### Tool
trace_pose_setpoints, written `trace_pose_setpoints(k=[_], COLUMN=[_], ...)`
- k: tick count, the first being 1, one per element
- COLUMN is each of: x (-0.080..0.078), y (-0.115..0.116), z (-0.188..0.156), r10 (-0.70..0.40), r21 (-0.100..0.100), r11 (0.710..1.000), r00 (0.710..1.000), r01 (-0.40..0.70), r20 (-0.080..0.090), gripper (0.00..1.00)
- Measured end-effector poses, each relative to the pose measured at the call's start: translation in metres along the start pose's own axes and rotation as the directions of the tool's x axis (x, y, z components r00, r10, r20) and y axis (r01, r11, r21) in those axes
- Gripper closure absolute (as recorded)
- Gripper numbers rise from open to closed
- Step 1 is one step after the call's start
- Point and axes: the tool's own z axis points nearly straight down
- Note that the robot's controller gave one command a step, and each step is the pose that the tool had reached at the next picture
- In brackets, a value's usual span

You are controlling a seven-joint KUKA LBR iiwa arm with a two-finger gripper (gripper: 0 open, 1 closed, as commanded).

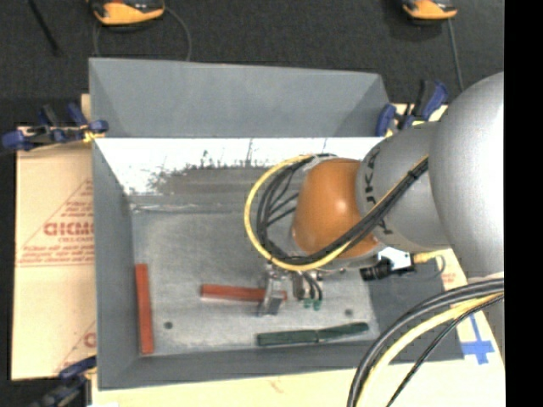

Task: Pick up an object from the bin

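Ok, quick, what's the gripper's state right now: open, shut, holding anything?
Gripper: open or shut cannot be told; it is down at the right end of the horizontal red stick.

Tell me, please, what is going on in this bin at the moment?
The arm has its claw down at the right end of a short red stick on the middle of the bin floor. Nothing is lifted yet. A longer red stick lies by the left wall, a dark green stick along the near wall.
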Motion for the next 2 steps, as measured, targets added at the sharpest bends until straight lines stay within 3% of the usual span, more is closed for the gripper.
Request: trace_pose_setpoints(k=[1,2], x=[0.0,0.0014], y=[0.0033,0.0034], z=[-0.1494,-0.1457], r10=[-0.224,-0.222], r21=[0.001,0.0], r11=[0.975,0.975], r00=[0.975,0.975], r01=[0.224,0.222], r20=[0.008,0.001], gripper=[1.0,0.0])
